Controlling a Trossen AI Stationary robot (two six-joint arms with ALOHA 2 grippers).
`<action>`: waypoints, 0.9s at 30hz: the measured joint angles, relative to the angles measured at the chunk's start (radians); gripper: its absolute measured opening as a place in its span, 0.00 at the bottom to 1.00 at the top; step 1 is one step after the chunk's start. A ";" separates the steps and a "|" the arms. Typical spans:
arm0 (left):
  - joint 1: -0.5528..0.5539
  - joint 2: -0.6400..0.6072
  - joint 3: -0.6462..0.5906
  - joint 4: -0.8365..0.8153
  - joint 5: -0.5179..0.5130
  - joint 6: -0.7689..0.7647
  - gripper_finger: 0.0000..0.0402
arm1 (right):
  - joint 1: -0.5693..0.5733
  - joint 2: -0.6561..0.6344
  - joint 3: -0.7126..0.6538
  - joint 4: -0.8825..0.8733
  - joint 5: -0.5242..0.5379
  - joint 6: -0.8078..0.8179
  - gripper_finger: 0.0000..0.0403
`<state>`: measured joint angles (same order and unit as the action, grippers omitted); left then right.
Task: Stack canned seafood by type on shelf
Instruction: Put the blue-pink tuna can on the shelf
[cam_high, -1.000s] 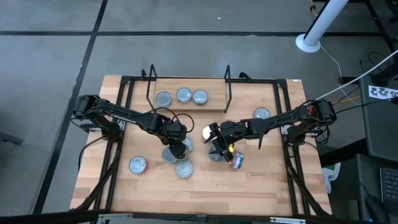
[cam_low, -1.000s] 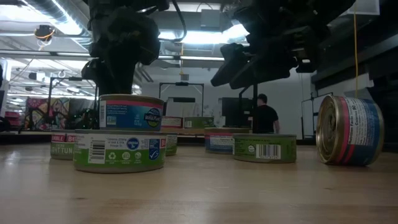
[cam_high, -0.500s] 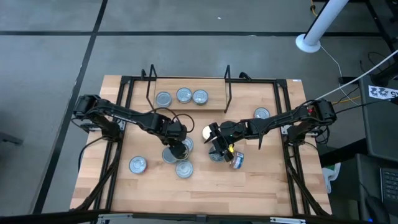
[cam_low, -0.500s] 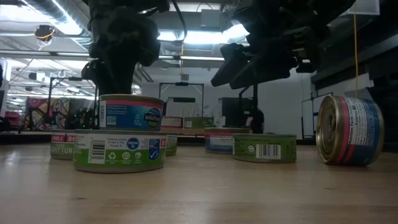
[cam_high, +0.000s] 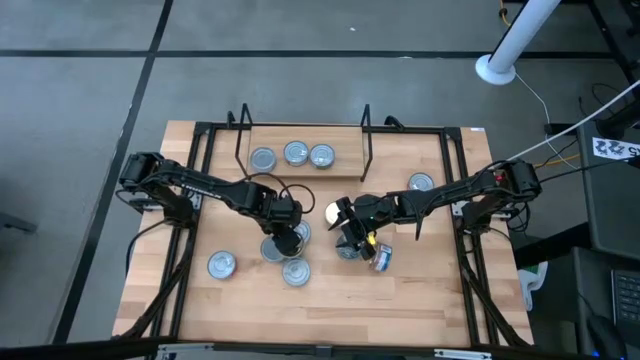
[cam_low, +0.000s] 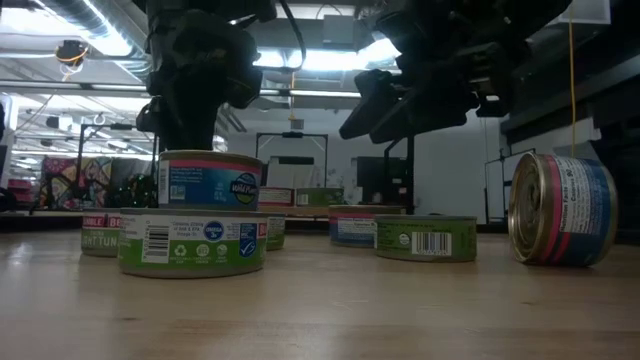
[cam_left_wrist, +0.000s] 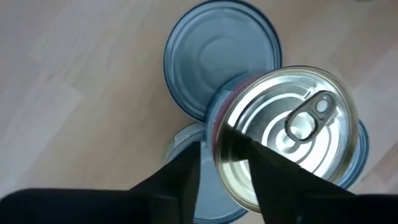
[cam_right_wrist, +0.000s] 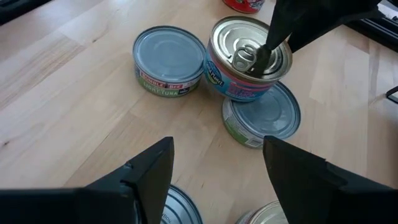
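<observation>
A blue-and-pink tin with a pull-tab lid (cam_right_wrist: 249, 59) sits on a green tin (cam_right_wrist: 261, 121) near the table's middle; the same stack shows in the low view (cam_low: 210, 180). My left gripper (cam_left_wrist: 224, 165) comes down on that top tin from above and is closing on it. My right gripper (cam_right_wrist: 214, 180) is open and hovers over a tin (cam_high: 347, 250), touching nothing. Beside it a blue tin (cam_low: 560, 208) lies on its side. The shelf (cam_high: 305, 140) stands at the far edge, with three silver-lidded tins (cam_high: 296, 153) on its wooden base. My left gripper straddles the top tin's rim (cam_left_wrist: 219, 146), pointing down from above. One finger (cam_left_wrist: 183, 177) stands outside the wall and the other (cam_right_wrist: 267, 46) rests on the lid beside the pull tab. The tin rests flat on the green tin below.
More tins stand around: a light-tuna tin (cam_right_wrist: 169, 59), two near the front (cam_high: 221, 264) (cam_high: 296, 271), one at the right (cam_high: 421, 182), a yellow-lidded one (cam_high: 333, 211) and a red one (cam_right_wrist: 242, 5). Black frame rails (cam_high: 200, 150) run along both table sides.
</observation>
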<state>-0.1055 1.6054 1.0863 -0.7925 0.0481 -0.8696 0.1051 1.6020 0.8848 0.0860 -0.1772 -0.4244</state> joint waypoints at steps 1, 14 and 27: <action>0.000 0.000 0.000 0.000 0.001 0.000 0.28 | 0.000 0.000 0.000 0.001 0.000 0.000 0.62; 0.002 -0.001 0.001 0.000 0.002 0.006 0.01 | 0.000 0.000 0.000 0.002 0.000 0.000 0.62; 0.016 -0.006 -0.003 0.064 -0.003 0.000 0.00 | -0.001 0.000 0.000 0.003 0.010 -0.002 0.62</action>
<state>-0.0890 1.5995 1.0836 -0.7285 0.0452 -0.8691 0.1043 1.6016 0.8848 0.0891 -0.1669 -0.4260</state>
